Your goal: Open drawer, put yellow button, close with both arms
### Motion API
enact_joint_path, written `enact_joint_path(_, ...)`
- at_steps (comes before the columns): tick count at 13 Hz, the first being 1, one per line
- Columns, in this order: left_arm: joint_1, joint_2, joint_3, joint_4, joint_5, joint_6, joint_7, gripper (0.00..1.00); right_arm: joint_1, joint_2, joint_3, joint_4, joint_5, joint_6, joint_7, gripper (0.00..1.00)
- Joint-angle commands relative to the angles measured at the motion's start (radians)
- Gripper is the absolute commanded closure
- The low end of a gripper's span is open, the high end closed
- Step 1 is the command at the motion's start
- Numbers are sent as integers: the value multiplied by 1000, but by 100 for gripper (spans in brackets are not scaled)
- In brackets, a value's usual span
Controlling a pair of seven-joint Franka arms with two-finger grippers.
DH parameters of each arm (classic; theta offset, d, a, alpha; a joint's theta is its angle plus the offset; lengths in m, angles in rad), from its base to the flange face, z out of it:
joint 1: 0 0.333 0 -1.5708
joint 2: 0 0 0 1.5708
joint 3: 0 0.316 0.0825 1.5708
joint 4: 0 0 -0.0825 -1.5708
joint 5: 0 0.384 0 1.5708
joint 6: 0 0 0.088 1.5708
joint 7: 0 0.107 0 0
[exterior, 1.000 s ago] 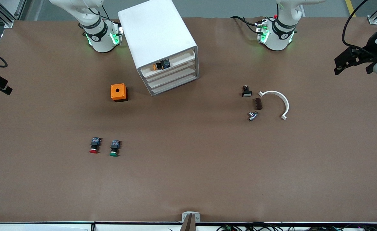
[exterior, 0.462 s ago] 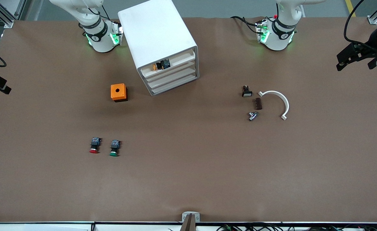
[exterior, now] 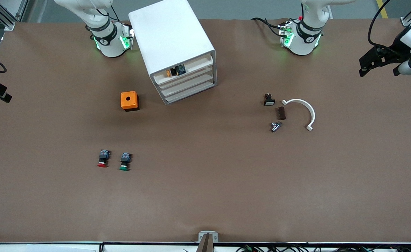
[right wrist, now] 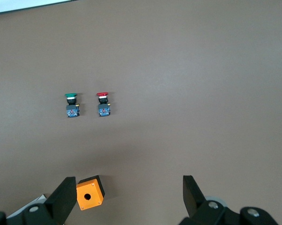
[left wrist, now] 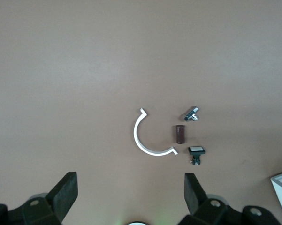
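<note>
The white cabinet (exterior: pixel 170 35) stands between the two arm bases. Its top drawer (exterior: pixel 196 64) sits in line with the three lower drawers. The yellow button (exterior: pixel 173 71) lies in that top drawer, toward the right arm's end of it. My left gripper (exterior: pixel 379 69) is open and empty, up in the air over the left arm's end of the table; its own view (left wrist: pixel 130 185) shows bare table between the fingers. My right gripper (right wrist: pixel 127 187) is open and empty, high over the orange cube (right wrist: pixel 89 192). It shows at the left edge of the front view.
The orange cube with a hole (exterior: pixel 129 100) sits beside the cabinet. A red-capped button (exterior: pixel 103 158) and a green-capped button (exterior: pixel 125 161) lie nearer the front camera. A white arc piece (exterior: pixel 305 108), a brown block (exterior: pixel 281 113), a metal part (exterior: pixel 275 126) and a small black switch (exterior: pixel 269 99) lie toward the left arm's end.
My left gripper has shifted a little over the left arm's end of the table. The cabinet, the button and the loose parts have not moved.
</note>
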Motion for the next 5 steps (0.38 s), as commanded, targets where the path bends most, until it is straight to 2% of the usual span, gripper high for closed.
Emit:
enact_joint_path(1, 12, 0, -1, 23, -24, -4, 25, 0, -24, -16, 15, -3, 3, -10, -14, 0)
enact_joint_path(5, 8, 14, -1, 32, -21, -5, 18, 0, -25, -23, 13, -14, 3, -7, -14, 0)
